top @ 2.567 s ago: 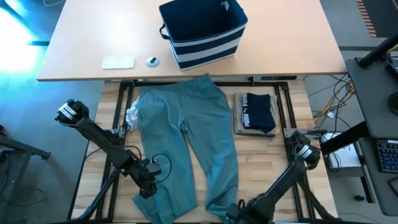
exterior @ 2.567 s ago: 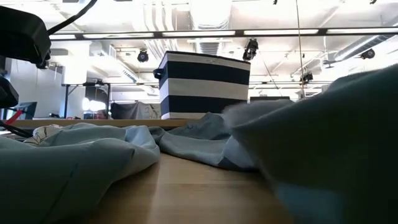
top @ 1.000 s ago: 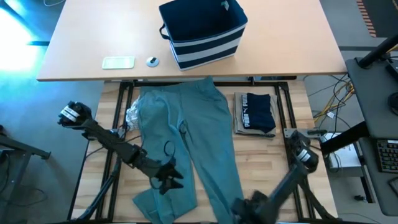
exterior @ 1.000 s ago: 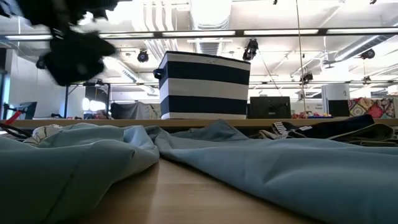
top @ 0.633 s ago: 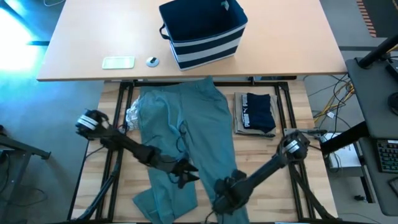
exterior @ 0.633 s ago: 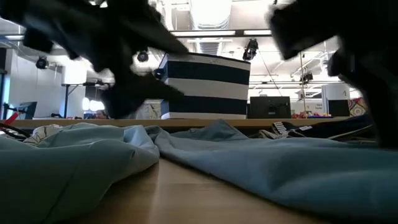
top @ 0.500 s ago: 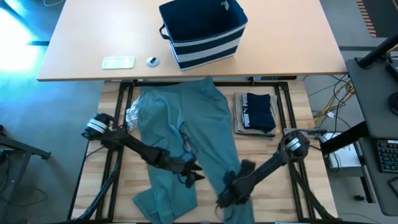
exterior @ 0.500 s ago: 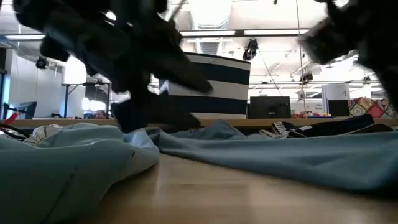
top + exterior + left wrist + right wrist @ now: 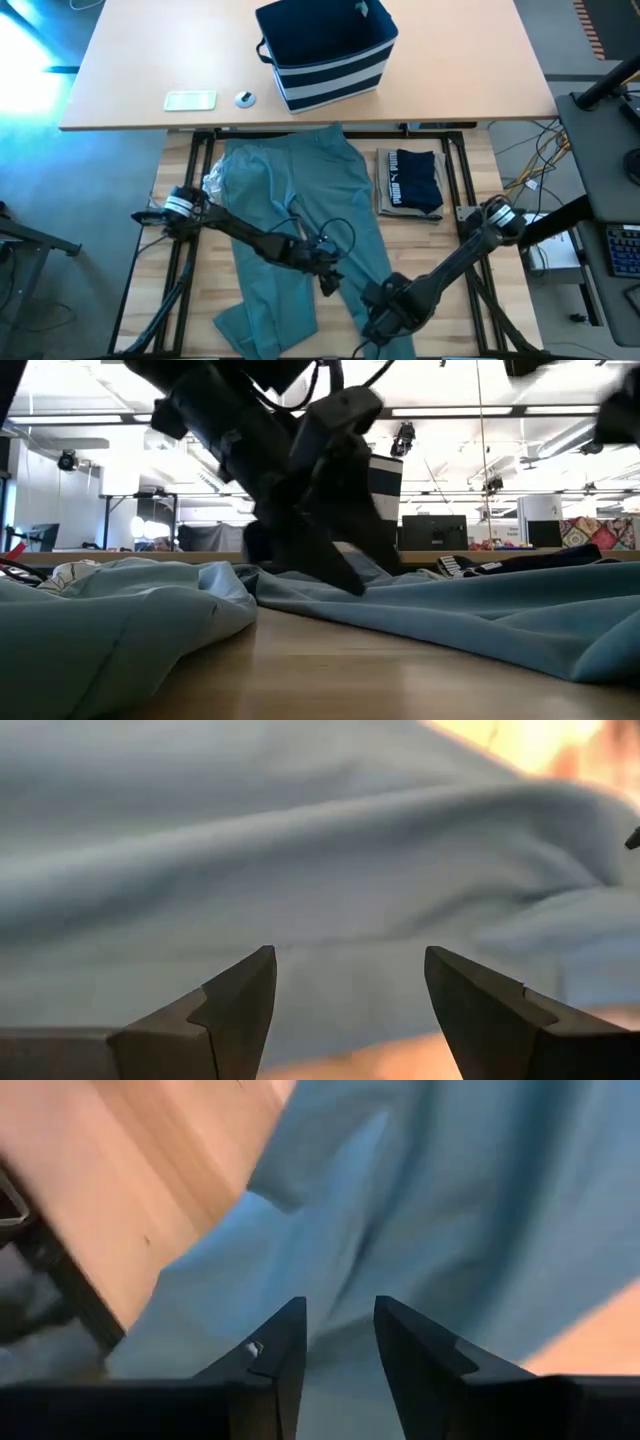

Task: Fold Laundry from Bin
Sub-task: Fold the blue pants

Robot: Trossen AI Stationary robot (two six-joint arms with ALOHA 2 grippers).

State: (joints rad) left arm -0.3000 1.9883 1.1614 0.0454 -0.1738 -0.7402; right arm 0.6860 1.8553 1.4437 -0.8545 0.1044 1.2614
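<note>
Left gripper (image 9: 328, 283) open, empty, over the crotch gap of the large teal-green fabric trousers (image 9: 290, 190); right gripper (image 9: 378, 322) narrowly open, empty, on the right leg's near end; legs run far-to-near

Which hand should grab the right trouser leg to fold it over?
Right, probably. The right hand sits open at that leg's hem on the teal trousers; the left hand, also open, is between the legs.

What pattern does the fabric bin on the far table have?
The bin is navy blue with white horizontal stripes around its lower half, seen best in the high view.
</note>
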